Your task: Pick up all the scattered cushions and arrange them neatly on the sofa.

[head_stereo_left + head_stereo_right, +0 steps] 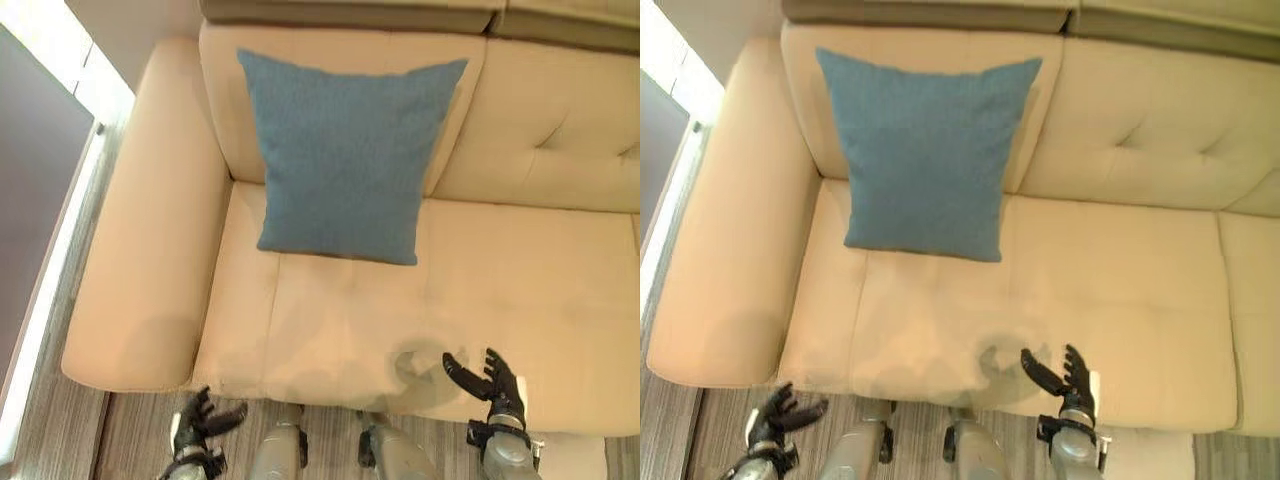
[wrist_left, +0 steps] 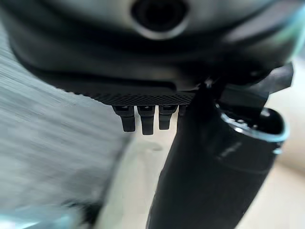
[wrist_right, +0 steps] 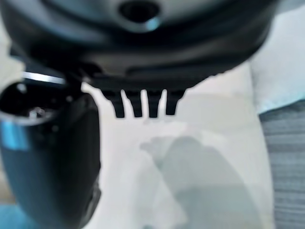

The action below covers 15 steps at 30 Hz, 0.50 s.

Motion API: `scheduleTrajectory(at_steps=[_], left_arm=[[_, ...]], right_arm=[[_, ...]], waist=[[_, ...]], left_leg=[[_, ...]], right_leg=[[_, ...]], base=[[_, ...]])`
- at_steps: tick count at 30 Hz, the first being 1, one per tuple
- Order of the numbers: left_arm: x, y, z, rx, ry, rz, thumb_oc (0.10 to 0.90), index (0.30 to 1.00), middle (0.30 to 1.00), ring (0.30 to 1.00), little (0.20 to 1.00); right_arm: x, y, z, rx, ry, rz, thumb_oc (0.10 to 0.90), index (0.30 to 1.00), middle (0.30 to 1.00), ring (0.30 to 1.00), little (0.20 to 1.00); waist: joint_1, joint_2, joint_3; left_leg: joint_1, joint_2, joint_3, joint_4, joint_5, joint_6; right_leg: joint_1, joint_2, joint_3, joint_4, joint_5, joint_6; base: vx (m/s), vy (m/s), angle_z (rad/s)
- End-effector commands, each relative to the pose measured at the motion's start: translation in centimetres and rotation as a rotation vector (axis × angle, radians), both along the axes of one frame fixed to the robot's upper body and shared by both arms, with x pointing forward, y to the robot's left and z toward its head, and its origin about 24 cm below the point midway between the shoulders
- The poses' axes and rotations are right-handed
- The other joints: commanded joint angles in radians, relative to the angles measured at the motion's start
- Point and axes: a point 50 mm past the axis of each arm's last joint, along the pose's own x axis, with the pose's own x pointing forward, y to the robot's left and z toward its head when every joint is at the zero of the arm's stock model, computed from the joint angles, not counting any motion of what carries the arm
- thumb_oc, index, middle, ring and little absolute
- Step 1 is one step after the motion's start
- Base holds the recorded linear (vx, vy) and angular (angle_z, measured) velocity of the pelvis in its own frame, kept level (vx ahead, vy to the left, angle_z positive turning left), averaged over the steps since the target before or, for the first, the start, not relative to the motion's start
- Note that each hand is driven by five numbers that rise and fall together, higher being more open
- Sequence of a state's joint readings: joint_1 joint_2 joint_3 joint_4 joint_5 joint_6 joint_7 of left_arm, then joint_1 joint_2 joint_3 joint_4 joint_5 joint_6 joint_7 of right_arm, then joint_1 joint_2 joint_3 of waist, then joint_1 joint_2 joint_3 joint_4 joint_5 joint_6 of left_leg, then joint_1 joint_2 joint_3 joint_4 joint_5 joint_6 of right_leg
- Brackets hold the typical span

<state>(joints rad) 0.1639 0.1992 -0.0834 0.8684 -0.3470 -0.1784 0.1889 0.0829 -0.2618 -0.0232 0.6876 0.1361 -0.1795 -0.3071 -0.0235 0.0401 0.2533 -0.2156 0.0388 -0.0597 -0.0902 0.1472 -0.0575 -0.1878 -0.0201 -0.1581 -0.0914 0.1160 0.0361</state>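
A blue square cushion [image 1: 345, 155] leans upright against the backrest of the beige sofa [image 1: 540, 290], at its left end beside the armrest. My left hand [image 1: 200, 425] hangs low in front of the sofa's front edge over the floor, fingers spread and holding nothing. My right hand [image 1: 495, 385] hovers over the front edge of the seat, fingers straight and empty. Its straight fingers [image 3: 143, 102] point at the pale seat in the right wrist view, and the left hand's fingers [image 2: 145, 119] are likewise straight in the left wrist view.
The rounded left armrest [image 1: 145, 250] borders grey wood-look floor [image 1: 130, 435]. A pale cushion-like patch [image 1: 575, 455] lies on the floor at the lower right, below the seat front. A second seat section [image 1: 1250, 320] continues to the right.
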Motion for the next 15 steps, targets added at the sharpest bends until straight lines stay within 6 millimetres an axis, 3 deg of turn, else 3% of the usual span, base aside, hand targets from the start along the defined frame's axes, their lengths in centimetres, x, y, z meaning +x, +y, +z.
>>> scheduleTrajectory(at_steps=[1, 5, 7, 9, 12, 13, 15], left_arm=[[0.5, 0.1, 0.2, 0.101, 0.002, -0.13, 0.8, 0.9, 0.9, 0.9, 0.9], [1.7, -0.3, 0.5, 0.111, -0.035, -0.13, 0.8, 0.9, 0.9, 0.9, 0.9], [2.6, -0.4, 0.9, 0.118, -0.066, -0.14, 0.8, 0.9, 0.9, 0.9, 0.9], [2.8, -0.8, 0.9, 0.119, -0.07, -0.141, 0.8, 0.9, 0.9, 0.9, 0.9], [2.8, -1.0, 0.9, 0.108, -0.073, -0.136, 0.8, 0.9, 0.9, 0.9, 0.9], [3.0, -1.3, 1.0, 0.094, -0.084, -0.13, 0.8, 0.9, 0.9, 0.9, 0.9], [3.4, -1.5, 1.0, 0.094, -0.091, -0.143, 0.8, 0.9, 0.9, 0.9, 0.9]], right_arm=[[0.6, -0.1, 0.8, -0.061, -0.059, 0.054, 0.8, 0.9, 0.9, 0.9, 0.9], [0.5, -0.1, 0.4, -0.058, -0.032, 0.054, 0.8, 0.9, 0.9, 0.9, 0.9], [1.2, 0.0, 0.7, -0.067, -0.043, 0.074, 0.8, 0.9, 0.9, 0.9, 0.9], [1.9, 0.1, 1.2, -0.09, -0.058, 0.105, 0.8, 0.9, 0.9, 0.9, 0.9], [2.3, 0.0, 1.4, -0.109, -0.055, 0.133, 0.8, 0.9, 0.9, 0.9, 0.9], [2.5, -0.2, 1.6, -0.124, -0.049, 0.148, 0.8, 0.9, 0.9, 0.9, 0.9], [2.6, -0.3, 1.7, -0.123, -0.05, 0.139, 0.8, 0.9, 0.9, 0.9, 0.9]], waist=[[0.002, -0.024, -0.093], [-0.001, -0.035, -0.072], [-0.004, -0.054, -0.053], [-0.007, -0.067, -0.059], [-0.018, -0.062, -0.083], [-0.037, -0.047, -0.106], [-0.059, -0.031, -0.122]], left_leg=[[0.046, -0.015, 0.029, 0.003, -0.081, -0.02], [0.013, -0.014, 0.043, 0.128, -0.104, -0.031], [0.001, -0.028, 0.056, 0.247, -0.168, -0.03], [0.037, -0.05, 0.021, 0.412, -0.233, -0.017], [0.106, -0.05, 0.003, 0.454, -0.248, -0.017], [0.185, -0.045, -0.003, 0.446, -0.254, -0.021], [0.247, -0.051, -0.003, 0.378, -0.28, -0.016]], right_leg=[[0.082, -0.013, -0.007, 0.065, -0.162, 0.047], [0.109, -0.02, -0.02, 0.039, -0.161, 0.034], [0.091, -0.039, -0.014, 0.052, -0.148, 0.027], [0.081, -0.05, 0.002, 0.062, -0.128, 0.025], [0.067, -0.046, 0.009, 0.073, -0.115, 0.027], [0.048, -0.042, 0.007, 0.082, -0.1, 0.033], [0.008, -0.037, 0.002, 0.095, -0.081, 0.046]], base=[[-0.1, -0.072, 0.07], [-0.19, -0.062, 0.1], [-0.35, -0.009, 0.22], [-0.31, 0.032, -0.01], [-0.15, 0.067, -0.27], [-0.17, 0.11, -0.11], [-0.3, 0.16, -0.03]])
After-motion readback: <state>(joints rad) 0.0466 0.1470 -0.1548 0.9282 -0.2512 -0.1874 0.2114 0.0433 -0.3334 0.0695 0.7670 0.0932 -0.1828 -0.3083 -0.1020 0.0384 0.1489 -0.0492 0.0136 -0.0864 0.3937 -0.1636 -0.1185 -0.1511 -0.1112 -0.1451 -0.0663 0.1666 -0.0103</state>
